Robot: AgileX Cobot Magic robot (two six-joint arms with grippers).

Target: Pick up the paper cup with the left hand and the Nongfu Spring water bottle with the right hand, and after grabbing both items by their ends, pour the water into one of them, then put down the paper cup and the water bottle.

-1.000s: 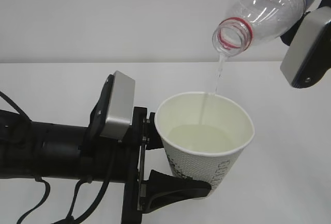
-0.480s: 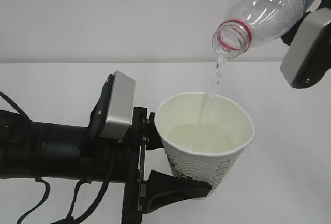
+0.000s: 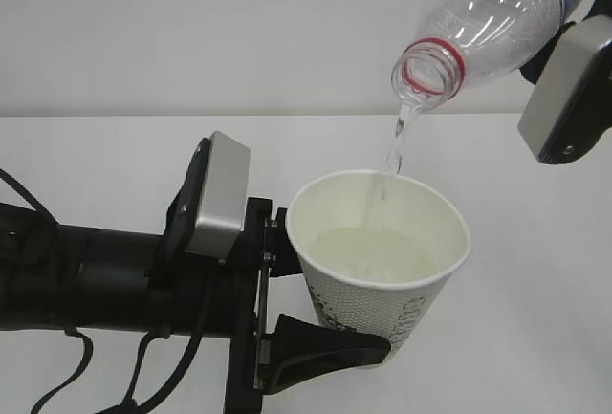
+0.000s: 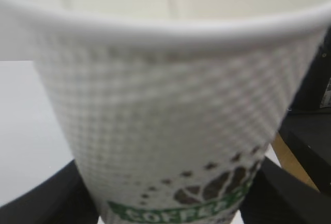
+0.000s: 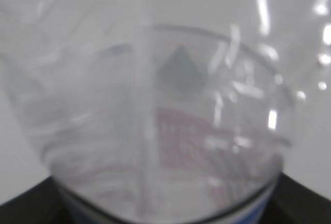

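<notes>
The cup (image 3: 381, 259) sits clamped low between the left hand's (image 3: 316, 337) fingers (image 3: 330, 349), over bare white worktop (image 3: 535, 337). The bottle (image 3: 483, 22), tilted mouth-down above its far rim, drops water (image 3: 397, 146) inside. The right hand's (image 5: 165, 203) fingers (image 5: 31, 198) clamp the bottle.

White bench (image 3: 115, 146), bare and evenly lit, meets a pale grey wall (image 3: 191, 22) along a straight horizontal line behind.
</notes>
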